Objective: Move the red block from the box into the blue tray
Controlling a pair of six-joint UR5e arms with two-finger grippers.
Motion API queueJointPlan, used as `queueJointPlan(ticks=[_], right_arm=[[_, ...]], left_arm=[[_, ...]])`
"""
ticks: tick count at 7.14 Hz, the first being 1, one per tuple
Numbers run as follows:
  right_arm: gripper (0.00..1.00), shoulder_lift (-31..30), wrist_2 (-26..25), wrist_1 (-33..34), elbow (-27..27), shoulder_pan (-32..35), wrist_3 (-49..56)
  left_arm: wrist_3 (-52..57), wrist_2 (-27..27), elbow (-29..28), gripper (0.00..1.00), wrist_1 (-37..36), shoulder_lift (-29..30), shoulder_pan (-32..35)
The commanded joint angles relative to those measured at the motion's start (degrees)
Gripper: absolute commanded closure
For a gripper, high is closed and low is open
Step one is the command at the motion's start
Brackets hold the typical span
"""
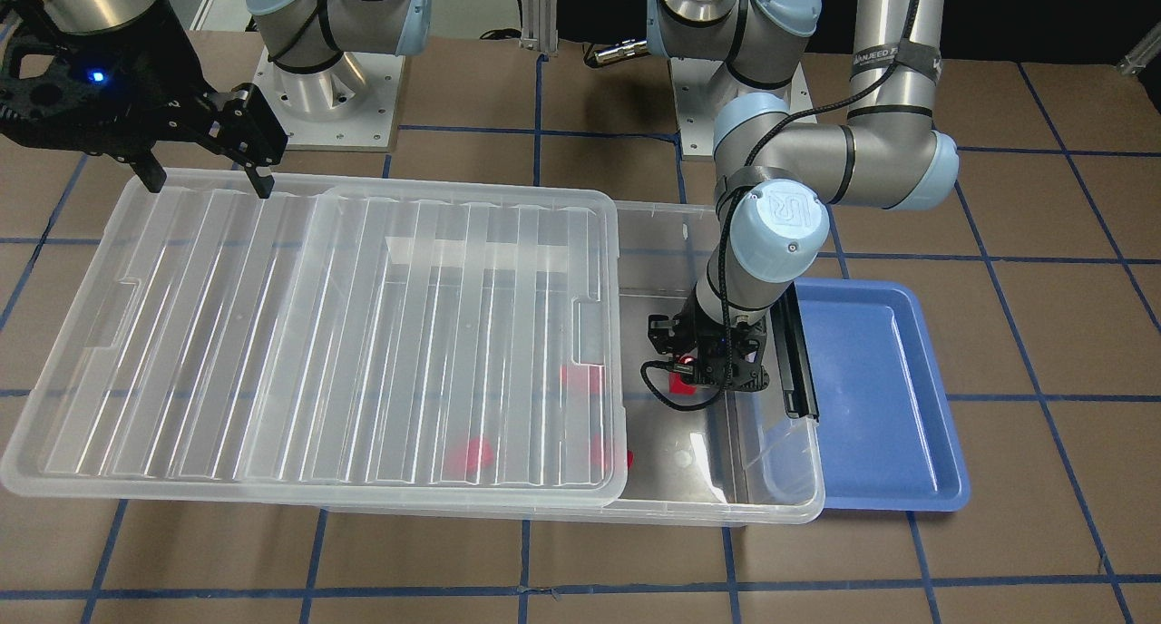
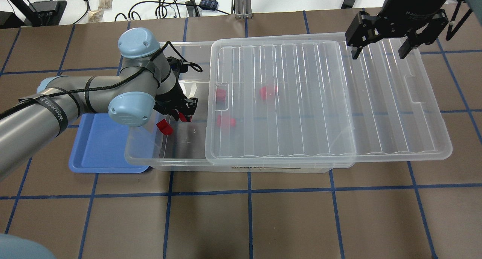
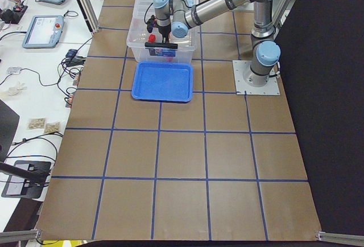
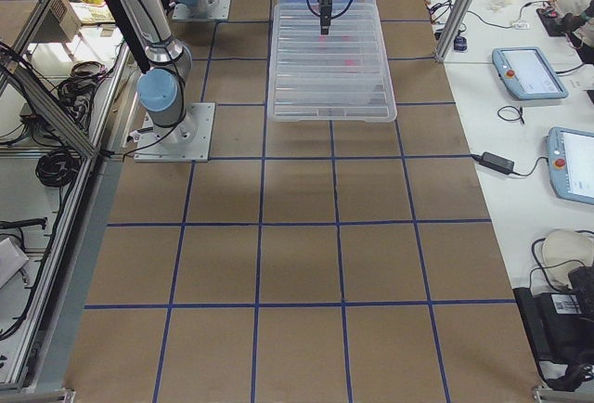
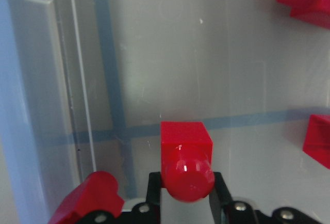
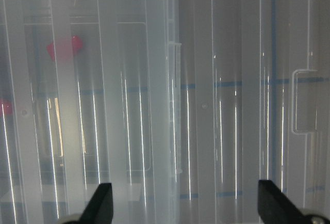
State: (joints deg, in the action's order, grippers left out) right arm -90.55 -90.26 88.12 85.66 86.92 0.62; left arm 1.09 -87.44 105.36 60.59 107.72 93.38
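My left gripper (image 5: 185, 185) is inside the open end of the clear box (image 2: 165, 165) and is shut on the red block (image 5: 184, 154), gripping it at its round stud. It also shows in the overhead view (image 2: 181, 113) and in the front view (image 1: 703, 372). The blue tray (image 2: 99, 148) lies flat against the box's open end, beside the left arm, with nothing in it (image 1: 871, 397). My right gripper (image 2: 379, 50) is open and empty, hovering over the far end of the ribbed lid (image 2: 320, 101); its fingertips (image 6: 103, 198) stand wide apart.
The lid is slid sideways and covers most of the box, overhanging its far end. Other red pieces lie under it (image 2: 268, 92), (image 2: 222, 94), (image 2: 226, 121). One more red piece (image 2: 164, 127) sits near the box wall by the left gripper. The black latch bar (image 1: 798, 361) is at the tray end.
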Motion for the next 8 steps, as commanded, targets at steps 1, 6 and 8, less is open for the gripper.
queueJointPlan(ticks=[1, 6, 8], right_arm=[[0.0, 0.0, 0.0, 0.0, 0.0, 0.0, 0.0], [0.0, -0.1, 0.0, 0.1, 0.3, 0.0, 0.0], [0.0, -0.1, 0.0, 0.1, 0.4, 0.0, 0.0]], left_arm=[[-0.1, -0.3, -7.6, 1.0, 13.6, -2.9, -0.1], [1.2, -0.4, -18.2, 1.0, 27.6, -9.7, -8.8], [6.3, -1.8, -17.4, 1.0, 28.6, -10.9, -16.0]])
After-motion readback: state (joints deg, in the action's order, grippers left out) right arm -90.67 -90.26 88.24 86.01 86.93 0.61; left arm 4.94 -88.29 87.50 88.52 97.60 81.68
